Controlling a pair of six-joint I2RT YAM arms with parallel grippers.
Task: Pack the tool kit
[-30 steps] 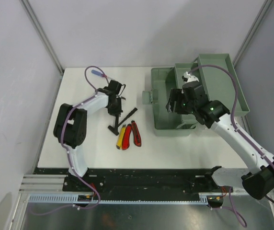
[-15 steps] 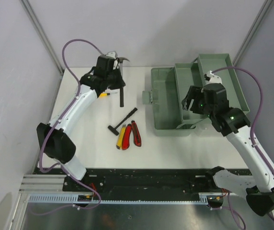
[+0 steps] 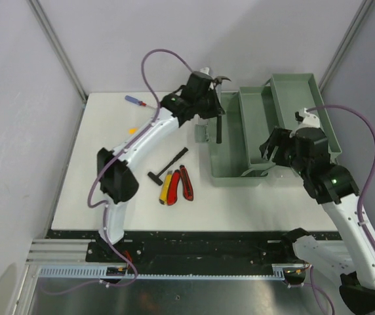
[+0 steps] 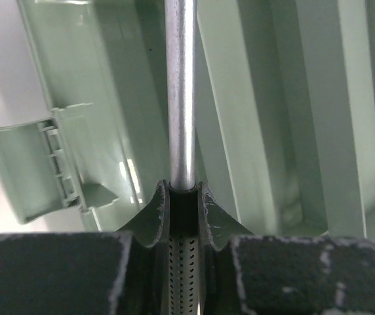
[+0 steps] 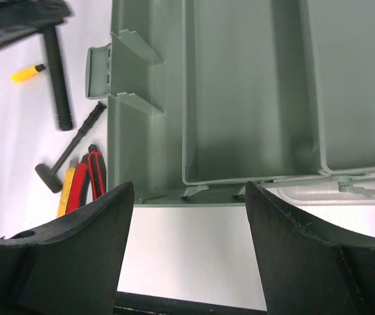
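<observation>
Grey-green plastic toolbox (image 3: 230, 151), large and rectangular, sits open at the far right of the white counter (image 3: 109, 197). Its deep trough looks bare, and its inner tray (image 3: 299, 98) is swung up and back toward the right so the bottom can be reached. A moulded latch tab (image 3: 202, 133) sticks out of the box's left side.

The left arm (image 3: 145, 134) reaches across to that left rim, and the left jaws are clenched on a long tool with a silver metal shaft and black handle (image 3: 218, 128) (a claw hammer). It hangs handle-down just over the box edge, which suits lowering it straight into the trough.

The right arm (image 3: 332, 187) hovers over the box's near edge. The right jaws are spread wide with nothing between them, apparently keeping clear of the drop.

Not yet packed, on the counter left of the box:
- a small black hammer (image 3: 168, 164)
- a yellow-handled knife (image 3: 165, 187), touching the red-handled tools (image 3: 186, 186)
- a blue-and-red screwdriver (image 3: 135, 100) near the far edge
- a small yellow piece (image 3: 132, 130)
</observation>
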